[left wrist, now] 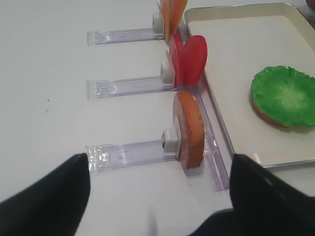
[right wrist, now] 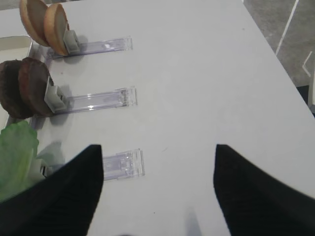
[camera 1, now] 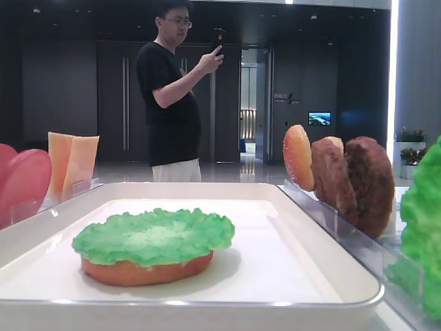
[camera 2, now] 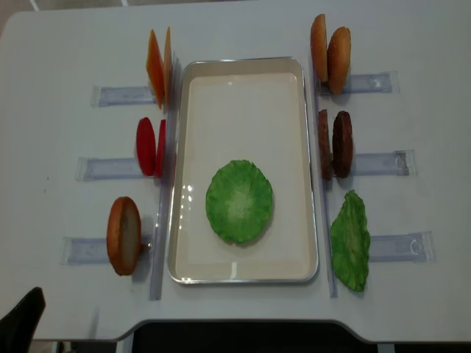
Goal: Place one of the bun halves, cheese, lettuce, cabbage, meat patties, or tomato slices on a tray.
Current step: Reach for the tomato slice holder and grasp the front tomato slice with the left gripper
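Nearest the wrist cameras are the dark fingers themselves: the left fingers (left wrist: 51,196) stand spread wide with nothing between them, hovering over the white table (camera 2: 66,51), and the right fingers (right wrist: 64,196) are likewise spread and empty over bare table. Ahead of the left fingers and off to their right lies the tray (camera 2: 243,272), the biggest thing on the table, white with a glossy raised rim. On it, toward its near end, a lettuce leaf (camera 2: 239,201) lies flat on top of a bun half (camera 1: 145,270), covering it so that only the bun's orange edge shows. Outside the tray's right rim, just left of the right fingers, a second lettuce leaf (right wrist: 17,152) stands in its clear plastic holder (right wrist: 123,163). Straight ahead of the left fingers, between them, a bun half (left wrist: 189,129) stands upright on edge in a clear holder against the tray's left rim. Beyond it stand two tomato slices (left wrist: 189,60), and farthest from these fingers the cheese slices (camera 2: 158,66). Ahead of the right fingers, to their left, two meat patties (right wrist: 27,87) stand upright side by side, and beyond them two more bun halves (right wrist: 47,22).
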